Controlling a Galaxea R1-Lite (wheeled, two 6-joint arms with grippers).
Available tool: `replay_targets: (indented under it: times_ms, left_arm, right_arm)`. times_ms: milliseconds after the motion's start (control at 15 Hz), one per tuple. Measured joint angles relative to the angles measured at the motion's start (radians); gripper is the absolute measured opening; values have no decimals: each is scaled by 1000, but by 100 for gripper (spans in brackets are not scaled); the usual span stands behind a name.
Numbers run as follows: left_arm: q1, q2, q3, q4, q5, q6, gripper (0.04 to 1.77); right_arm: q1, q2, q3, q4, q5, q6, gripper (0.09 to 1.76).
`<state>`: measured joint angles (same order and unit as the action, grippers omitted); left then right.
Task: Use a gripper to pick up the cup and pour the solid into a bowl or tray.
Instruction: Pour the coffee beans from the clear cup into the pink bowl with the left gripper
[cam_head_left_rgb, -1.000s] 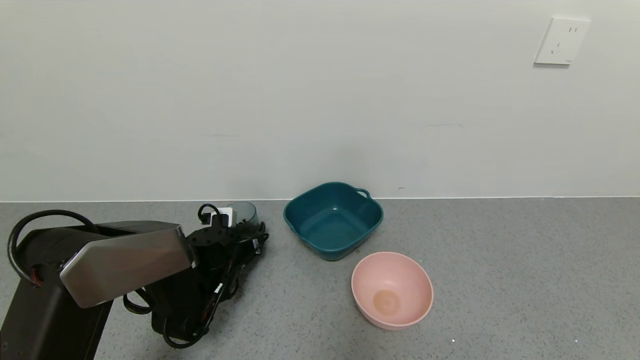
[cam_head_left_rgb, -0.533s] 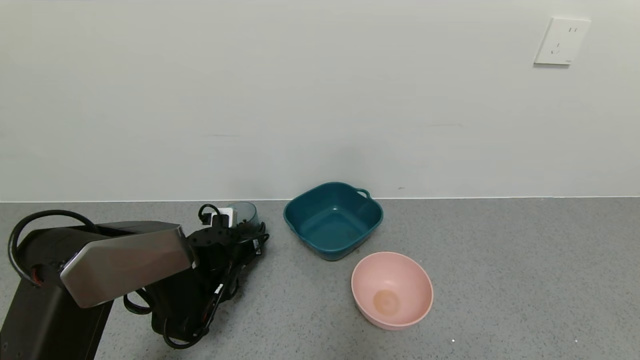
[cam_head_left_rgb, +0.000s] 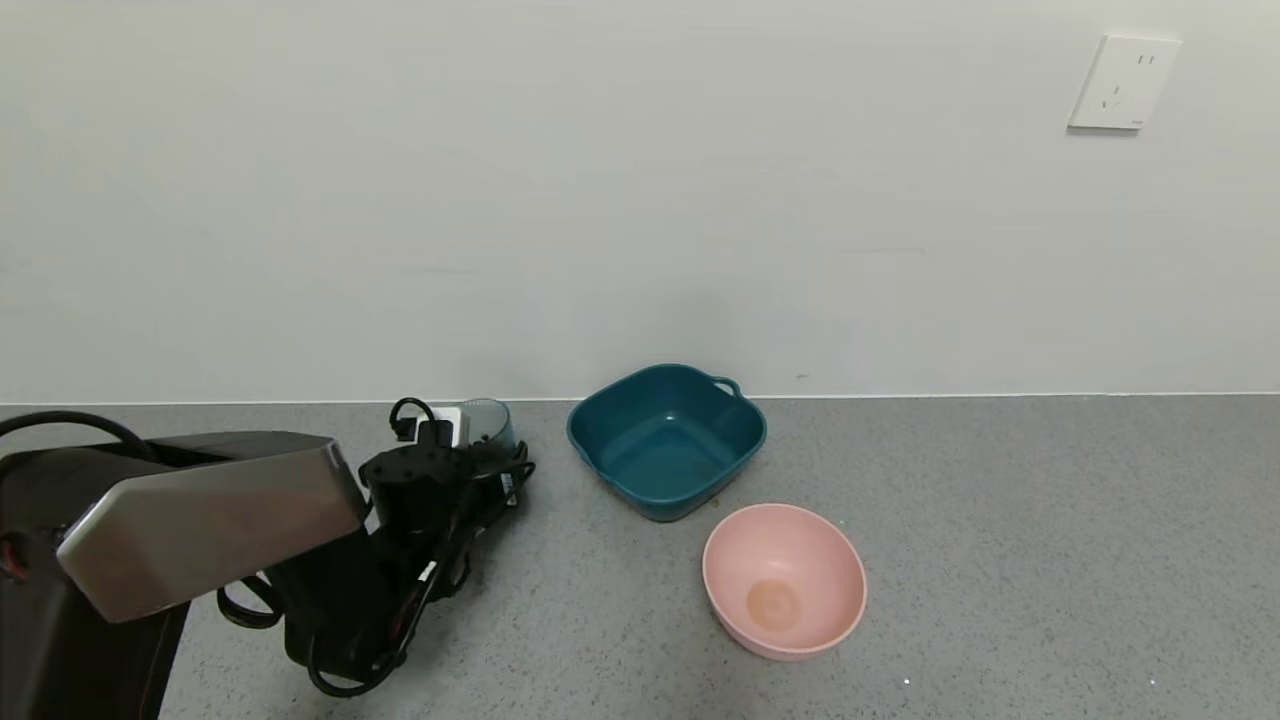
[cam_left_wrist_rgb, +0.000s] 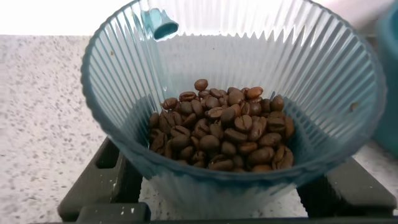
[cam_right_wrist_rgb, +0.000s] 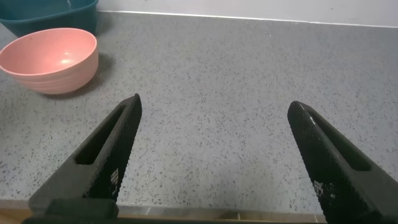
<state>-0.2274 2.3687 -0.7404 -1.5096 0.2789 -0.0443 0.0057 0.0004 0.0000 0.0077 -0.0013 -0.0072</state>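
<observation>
Two bowls wait to the right of the work: a dark teal tub (cam_head_left_rgb: 667, 438) near the wall and, nearer the robot and beside it, the pale pink bowl (cam_head_left_rgb: 784, 578), both with their mouths up and nothing visible inside, which suits them as targets for a pour. The cup (cam_left_wrist_rgb: 233, 99) stands upright on the grey counter (cam_head_left_rgb: 1000, 550) near the wall, left of the tub, probably kept level so that the solid (cam_left_wrist_rgb: 221, 134), a heap of dark brown beans, stays in its bottom. The left gripper (cam_head_left_rgb: 478, 452) is low at the cup; the left wrist view shows a black finger (cam_left_wrist_rgb: 102, 186) on one side of the ribbed wall and another on the opposite side, so the cup sits between the jaws at their base. Whether they press on it I cannot tell, as the contact is hidden. This looks like the grasping step, with lifting and pouring not yet done. The right gripper (cam_right_wrist_rgb: 214, 155) is parked well apart over bare counter, its fingers spread wide and holding nothing.
</observation>
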Motion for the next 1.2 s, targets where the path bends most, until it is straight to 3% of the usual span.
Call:
replay_targets:
  times_ms: [267, 733, 933, 1200]
  left_arm:
    - [-25, -141, 12, 151, -3, 33, 135]
    - [-148, -384, -21, 495, 3, 271, 134]
    - [-191, -419, -64, 550, 49, 324, 134]
    - [-248, -437, -87, 617, 48, 450, 134]
  right_arm:
    - [0, 0, 0, 0, 0, 0, 171]
    - [0, 0, 0, 0, 0, 0, 171]
    - [0, 0, 0, 0, 0, 0, 171]
    - [0, 0, 0, 0, 0, 0, 171]
